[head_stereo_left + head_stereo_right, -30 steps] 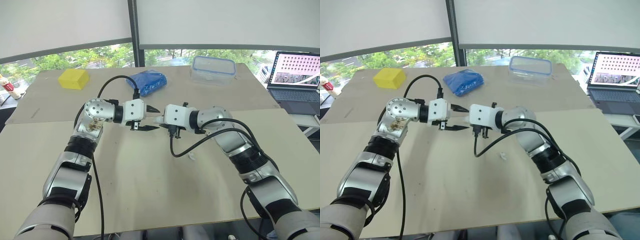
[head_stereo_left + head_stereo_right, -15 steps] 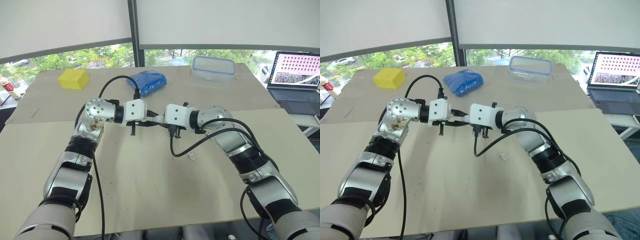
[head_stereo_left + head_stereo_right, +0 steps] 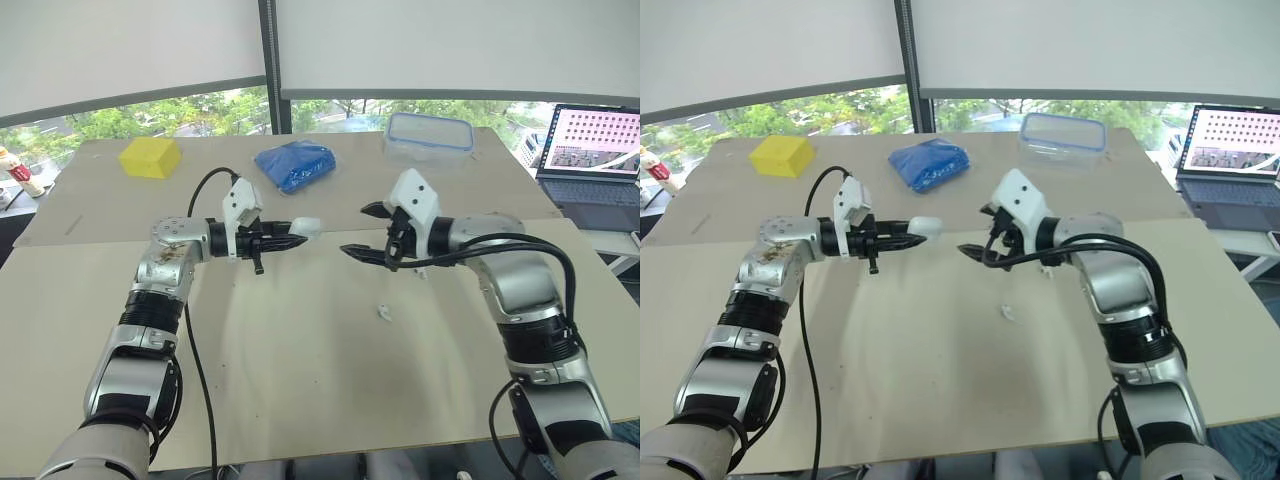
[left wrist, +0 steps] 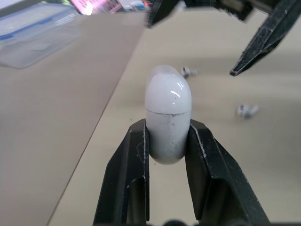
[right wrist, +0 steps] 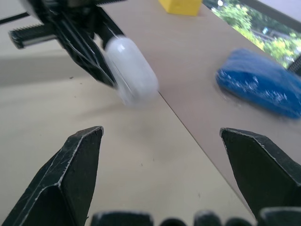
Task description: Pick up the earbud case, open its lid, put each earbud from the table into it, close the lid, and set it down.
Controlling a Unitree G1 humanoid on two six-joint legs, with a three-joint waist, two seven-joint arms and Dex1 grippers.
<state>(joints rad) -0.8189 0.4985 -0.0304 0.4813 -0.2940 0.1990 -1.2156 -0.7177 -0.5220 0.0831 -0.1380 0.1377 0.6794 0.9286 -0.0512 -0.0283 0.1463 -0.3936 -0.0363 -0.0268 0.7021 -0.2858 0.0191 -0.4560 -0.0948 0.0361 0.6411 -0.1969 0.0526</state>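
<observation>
My left gripper point(image 3: 292, 240) is shut on the white earbud case point(image 3: 306, 227), holding it above the middle of the table with its lid closed. In the left wrist view the case point(image 4: 168, 117) sits pinched between both black fingers. My right gripper point(image 3: 356, 231) hangs a short way right of the case, its jaws wide open and holding nothing. From the right wrist view the case point(image 5: 131, 70) is ahead of the spread fingers, apart from them. Two small white earbuds point(image 4: 188, 71) point(image 4: 247, 110) lie on the table; one earbud point(image 3: 385, 313) rests below my right gripper.
At the back of the table lie a yellow block point(image 3: 149, 157), a blue cloth point(image 3: 295, 165) and a clear lidded container point(image 3: 428, 138). An open laptop point(image 3: 590, 150) stands off the right side. A small bottle point(image 3: 15, 170) stands at the far left.
The right gripper let go of the case, opened wide and drew back to the right. The left gripper closed on the case and carried it slightly left.
</observation>
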